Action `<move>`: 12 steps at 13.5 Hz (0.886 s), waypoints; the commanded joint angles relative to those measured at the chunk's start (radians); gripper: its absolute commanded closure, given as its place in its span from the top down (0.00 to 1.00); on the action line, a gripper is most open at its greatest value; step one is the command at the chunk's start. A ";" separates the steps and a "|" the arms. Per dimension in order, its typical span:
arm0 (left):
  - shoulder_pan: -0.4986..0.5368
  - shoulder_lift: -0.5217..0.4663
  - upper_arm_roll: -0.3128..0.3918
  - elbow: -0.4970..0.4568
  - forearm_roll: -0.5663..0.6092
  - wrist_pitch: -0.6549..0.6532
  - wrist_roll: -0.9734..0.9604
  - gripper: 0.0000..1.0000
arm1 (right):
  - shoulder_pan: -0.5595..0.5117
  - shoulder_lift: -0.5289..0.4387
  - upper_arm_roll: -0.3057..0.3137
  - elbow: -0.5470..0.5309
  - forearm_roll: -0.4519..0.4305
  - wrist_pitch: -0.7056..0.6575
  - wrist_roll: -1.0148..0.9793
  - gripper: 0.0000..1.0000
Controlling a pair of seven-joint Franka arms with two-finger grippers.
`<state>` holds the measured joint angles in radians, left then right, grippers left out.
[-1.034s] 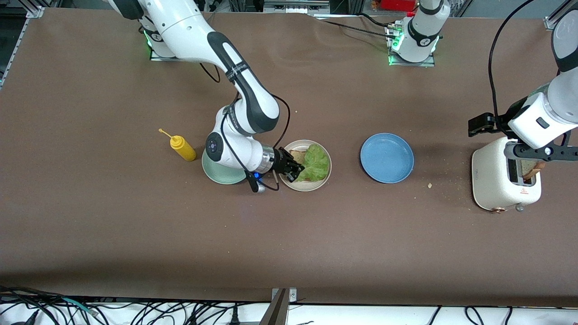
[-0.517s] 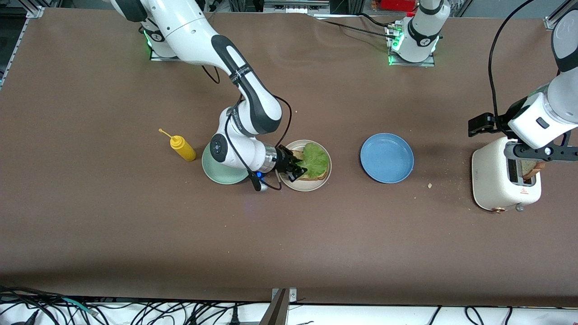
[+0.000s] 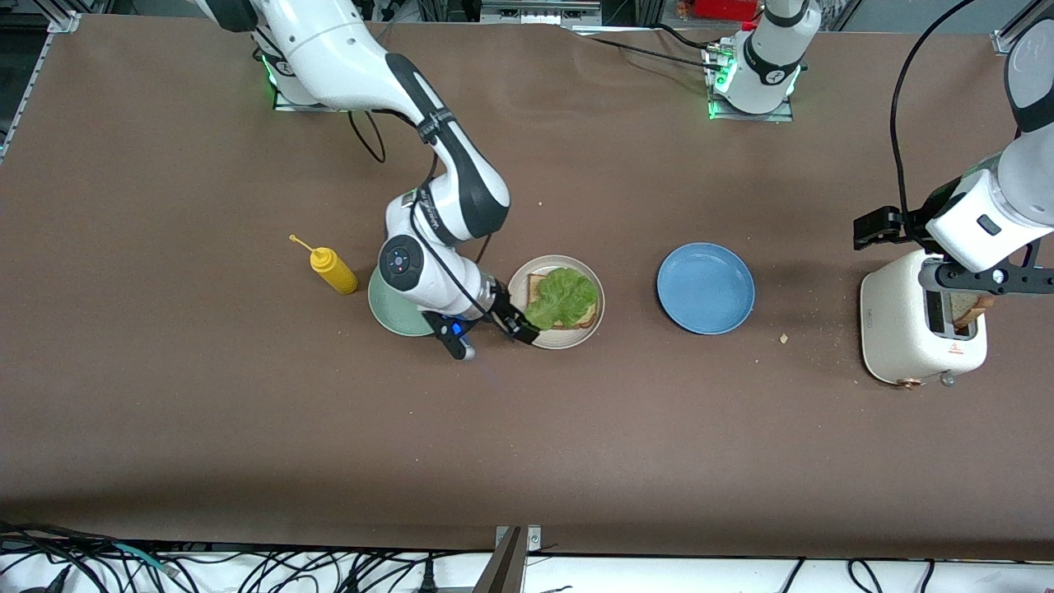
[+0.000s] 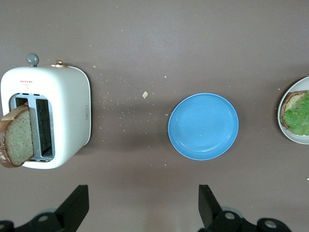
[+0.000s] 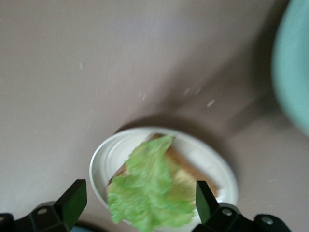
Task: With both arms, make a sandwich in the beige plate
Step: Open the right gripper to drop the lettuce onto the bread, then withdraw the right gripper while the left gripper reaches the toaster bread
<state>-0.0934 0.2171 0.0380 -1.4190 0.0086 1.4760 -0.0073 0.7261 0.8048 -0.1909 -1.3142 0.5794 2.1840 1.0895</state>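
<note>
The beige plate (image 3: 570,341) holds a tan bread slice (image 3: 587,315) with a ruffled green lettuce leaf (image 3: 561,298) lying on it. My right gripper (image 3: 520,326) is open at the plate's rim, over the lettuce's edge. The right wrist view shows the gripper (image 5: 139,199), the lettuce (image 5: 149,193), the bread (image 5: 193,178) and the plate (image 5: 108,154). A second bread slice (image 3: 972,310) stands in the white toaster (image 3: 902,329). My left gripper (image 3: 984,282) hangs open and empty over the toaster. The left wrist view shows the gripper (image 4: 142,205), that slice (image 4: 17,140) and the toaster (image 4: 63,116).
A mint green plate (image 3: 391,317) lies beside the beige plate, partly under my right wrist, with a yellow squeeze bottle (image 3: 333,272) beside it. A blue plate (image 3: 706,288) lies empty between the beige plate and the toaster. Crumbs lie near the toaster.
My right gripper has let the lettuce down flat on the bread, turned its wrist and drawn back to the plate's rim. The left arm has not moved.
</note>
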 commanded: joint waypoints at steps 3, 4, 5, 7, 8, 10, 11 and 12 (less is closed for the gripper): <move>0.017 0.019 0.008 -0.006 0.002 0.041 0.003 1.00 | 0.001 -0.154 -0.131 -0.013 -0.108 -0.284 -0.218 1.00; 0.024 0.021 0.010 -0.009 0.004 0.052 0.004 1.00 | 0.001 -0.180 -0.154 -0.013 -0.125 -0.343 -0.279 1.00; 0.043 0.030 0.010 -0.009 0.010 0.053 0.004 1.00 | 0.001 -0.212 -0.176 -0.014 -0.157 -0.410 -0.324 1.00; 0.060 0.048 0.010 -0.009 0.043 0.067 0.058 1.00 | 0.001 -0.287 -0.209 -0.016 -0.260 -0.576 -0.429 1.00; 0.079 0.060 0.011 -0.012 0.057 0.087 0.099 1.00 | 0.001 -0.326 -0.234 -0.026 -0.282 -0.625 -0.498 1.00; 0.130 0.080 0.010 -0.011 0.057 0.096 0.188 1.00 | 0.001 -0.390 -0.298 -0.040 -0.289 -0.682 -0.639 1.00; 0.150 0.093 0.011 -0.012 0.059 0.101 0.225 1.00 | 0.003 -0.415 -0.318 -0.042 -0.306 -0.703 -0.680 1.00; 0.182 0.105 0.010 -0.012 0.059 0.119 0.256 1.00 | 0.003 -0.452 -0.331 -0.040 -0.366 -0.728 -0.701 1.00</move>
<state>0.0401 0.3051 0.0571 -1.4271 0.0384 1.5672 0.1704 0.7195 0.4347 -0.5022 -1.3126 0.2843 1.4893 0.4553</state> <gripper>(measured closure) 0.000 0.000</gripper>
